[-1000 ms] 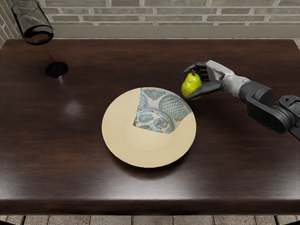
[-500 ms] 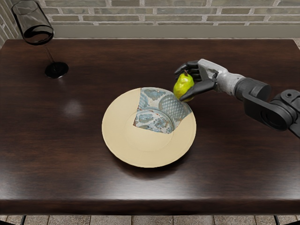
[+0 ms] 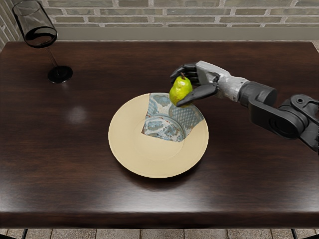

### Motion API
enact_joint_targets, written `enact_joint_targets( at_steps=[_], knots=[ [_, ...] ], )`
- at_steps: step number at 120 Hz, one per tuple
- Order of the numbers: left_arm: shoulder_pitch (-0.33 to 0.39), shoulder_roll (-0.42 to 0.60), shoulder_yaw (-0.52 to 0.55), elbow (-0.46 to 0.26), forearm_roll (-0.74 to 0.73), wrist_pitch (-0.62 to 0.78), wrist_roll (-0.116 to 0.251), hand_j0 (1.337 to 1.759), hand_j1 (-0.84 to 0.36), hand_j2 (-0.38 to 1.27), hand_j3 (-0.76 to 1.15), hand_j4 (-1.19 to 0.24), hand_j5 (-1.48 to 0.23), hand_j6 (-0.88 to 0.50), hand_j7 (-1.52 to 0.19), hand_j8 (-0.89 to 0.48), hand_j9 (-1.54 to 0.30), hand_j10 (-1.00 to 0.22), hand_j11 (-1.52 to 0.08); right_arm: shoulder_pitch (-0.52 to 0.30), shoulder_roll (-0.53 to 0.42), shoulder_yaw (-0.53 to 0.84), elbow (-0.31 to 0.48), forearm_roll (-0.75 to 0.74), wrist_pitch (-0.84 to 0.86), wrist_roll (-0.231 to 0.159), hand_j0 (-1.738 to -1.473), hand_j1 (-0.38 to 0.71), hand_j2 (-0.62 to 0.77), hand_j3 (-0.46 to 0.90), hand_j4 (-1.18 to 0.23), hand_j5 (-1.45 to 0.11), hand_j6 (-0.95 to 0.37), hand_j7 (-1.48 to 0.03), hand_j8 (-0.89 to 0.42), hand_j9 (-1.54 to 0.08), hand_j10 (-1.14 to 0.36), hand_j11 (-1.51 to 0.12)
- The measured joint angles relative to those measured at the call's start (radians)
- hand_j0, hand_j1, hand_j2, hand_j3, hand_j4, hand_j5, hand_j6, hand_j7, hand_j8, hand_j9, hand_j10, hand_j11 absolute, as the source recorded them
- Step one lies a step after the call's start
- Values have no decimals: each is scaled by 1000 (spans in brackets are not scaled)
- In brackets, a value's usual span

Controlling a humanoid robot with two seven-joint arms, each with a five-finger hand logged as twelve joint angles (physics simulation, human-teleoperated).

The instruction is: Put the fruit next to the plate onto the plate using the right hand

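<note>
A dark wooden counter seen from above at a slant, with a brick wall behind it. Near the middle sits a round, cream-coloured plate; a wedge of blue-grey pattern covers its far right part. The robot's right arm reaches in from the right edge. Its right hand holds a yellow-green pear stem up. The dark fingers are curled around the fruit, some over its top and far side and one pressed under its near side, so the pear is pinched between them rather than cupped in the palm. The pear hangs over the plate's far right rim, above the patterned wedge, and appears to be lifted clear of the plate; its exact height cannot be judged. A wine glass with dark wine stands at the far left corner, well apart from the action. The left arm does not show. The fruit looks close to its goal but is not set down yet. The main risk is letting go here, over the rim: a pear is rounded and bottom-heavy, so if dropped on the sloping edge it could tip and roll off onto the counter. The pinch hold is narrow, so the smooth skin might also slip early. If the hand lowers too steeply, its knuckles or fingers could strike the rim and push the plate.
</note>
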Motion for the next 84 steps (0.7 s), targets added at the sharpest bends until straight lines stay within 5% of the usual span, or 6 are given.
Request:
enact_joint_targets(
  at_steps=[84],
  knots=[
    [0, 0, 0, 0, 0, 0, 0, 1658, 349, 0, 0, 0, 0, 0, 0, 0, 0, 0, 0, -83, 70, -18, 33, -13, 0, 0, -1656, 189, 274, 0, -631, -794, -530, -808, -465, -807, -419, -799]
  ],
)
